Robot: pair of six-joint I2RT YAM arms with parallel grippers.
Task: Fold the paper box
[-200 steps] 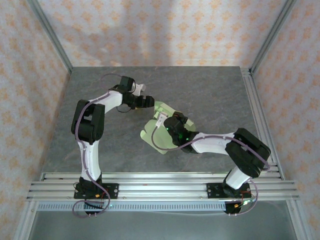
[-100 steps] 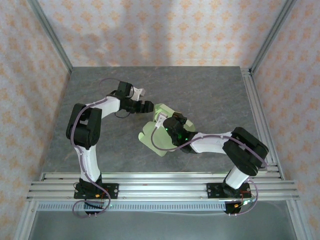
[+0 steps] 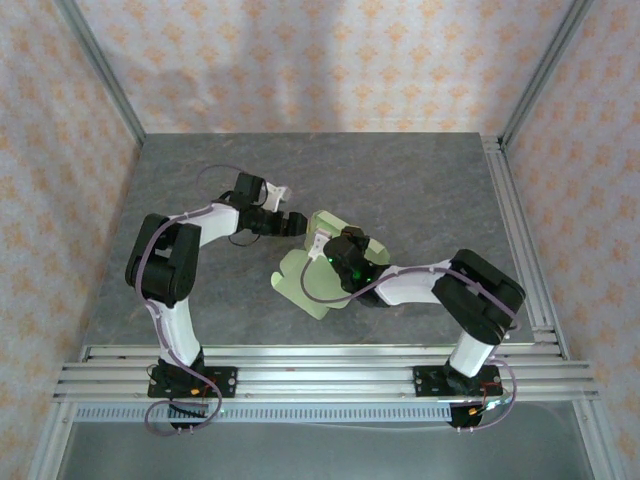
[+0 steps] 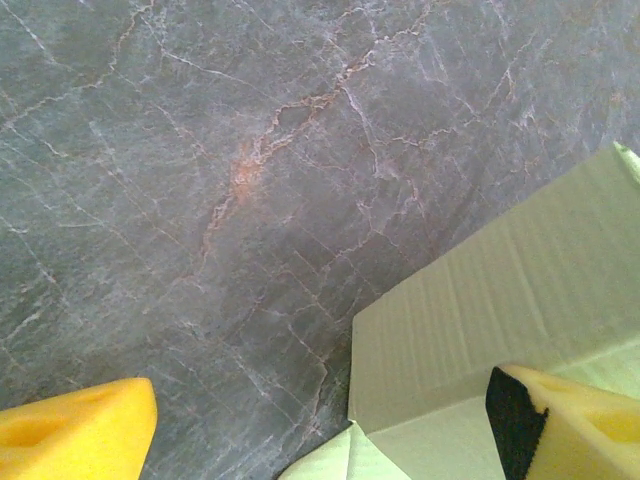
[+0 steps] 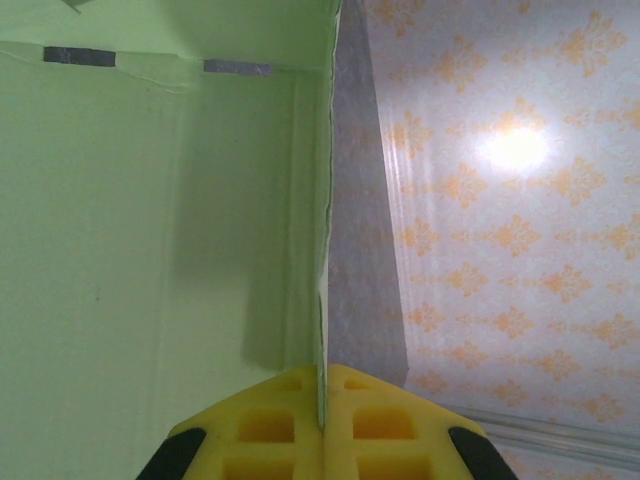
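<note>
Near the middle of the table [image 3: 430, 190], the paper box [image 3: 312, 285] lay part-raised, its length running from far left to near right. My right gripper [image 5: 322, 410] was pinched tight on the edge of one upright wall, so that arm was the nearer one. My left gripper [image 3: 296, 224] hung just left of the box's far end, jaws spread wide and holding nothing, with one finger [image 4: 565, 425] over a panel. My own right wrist crowded that side.

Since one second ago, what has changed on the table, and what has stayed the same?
The left gripper has moved toward the near edge, closer to the paper box. The right gripper has held the box in about the same place. Nothing was taken or released: the right gripper stays shut on the box's edge, and the left gripper stays open.
</note>
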